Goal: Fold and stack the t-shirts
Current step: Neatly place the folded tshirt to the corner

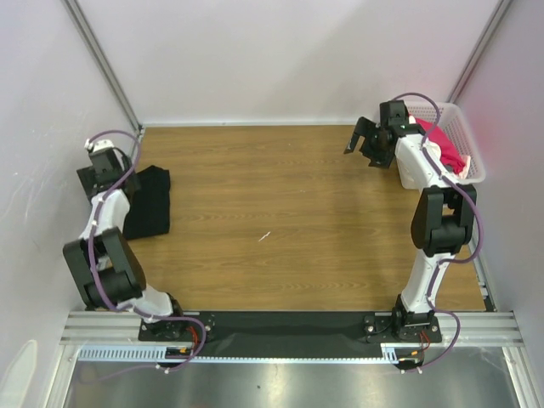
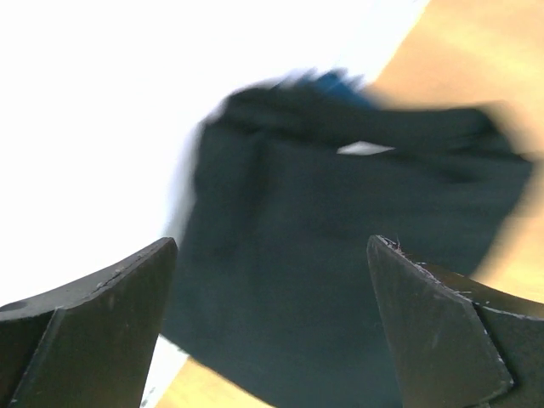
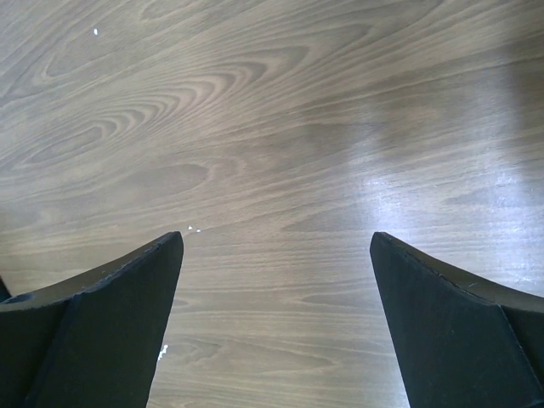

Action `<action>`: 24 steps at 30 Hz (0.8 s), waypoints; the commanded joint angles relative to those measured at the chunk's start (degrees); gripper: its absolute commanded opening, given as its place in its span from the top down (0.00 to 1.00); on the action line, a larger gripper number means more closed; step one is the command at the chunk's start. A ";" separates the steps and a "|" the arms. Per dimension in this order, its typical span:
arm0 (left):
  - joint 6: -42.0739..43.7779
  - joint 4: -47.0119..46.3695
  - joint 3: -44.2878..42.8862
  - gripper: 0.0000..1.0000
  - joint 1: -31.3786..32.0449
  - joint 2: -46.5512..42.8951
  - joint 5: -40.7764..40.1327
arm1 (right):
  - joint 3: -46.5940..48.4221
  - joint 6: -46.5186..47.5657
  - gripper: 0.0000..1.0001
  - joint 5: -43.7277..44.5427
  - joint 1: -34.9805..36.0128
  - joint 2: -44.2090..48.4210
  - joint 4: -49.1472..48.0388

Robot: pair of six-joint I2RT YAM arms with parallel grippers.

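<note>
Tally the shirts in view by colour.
Black shirt: 1
Blue shirt: 1, only a blurred edge behind the black one
Pink-red shirt: 1, in the basket
White shirt: 1, in the basket
Total: 4 visible; the basket may hide more.

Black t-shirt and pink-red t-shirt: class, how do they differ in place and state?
Place: the black t-shirt lies on the table at the left; the pink-red t-shirt sits in the white basket at the right. State: the black t-shirt lies flat; the pink-red t-shirt is bunched. Neither is gripped.

Blurred black t-shirt point(image 2: 323, 255), blown-out glare beside.
</note>
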State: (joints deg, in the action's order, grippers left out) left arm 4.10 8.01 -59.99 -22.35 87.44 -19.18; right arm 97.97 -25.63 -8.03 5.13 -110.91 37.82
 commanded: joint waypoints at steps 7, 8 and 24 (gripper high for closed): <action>-17.97 -0.11 0.23 0.00 3.72 2.11 4.51 | -0.59 1.11 0.00 -0.32 -0.03 8.16 -2.05; -18.42 0.77 -0.39 0.00 3.72 4.65 3.98 | -1.29 1.11 0.00 -0.40 -0.03 9.47 -2.05; -17.55 2.62 -6.91 0.00 2.22 11.37 12.49 | -8.59 -1.44 0.00 -0.84 0.94 18.45 -4.77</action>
State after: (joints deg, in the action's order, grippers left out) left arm -13.91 11.00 -65.69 -20.01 103.31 -10.76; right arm 88.92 -26.46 -8.12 5.67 -96.01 35.03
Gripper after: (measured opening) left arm 0.995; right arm 0.995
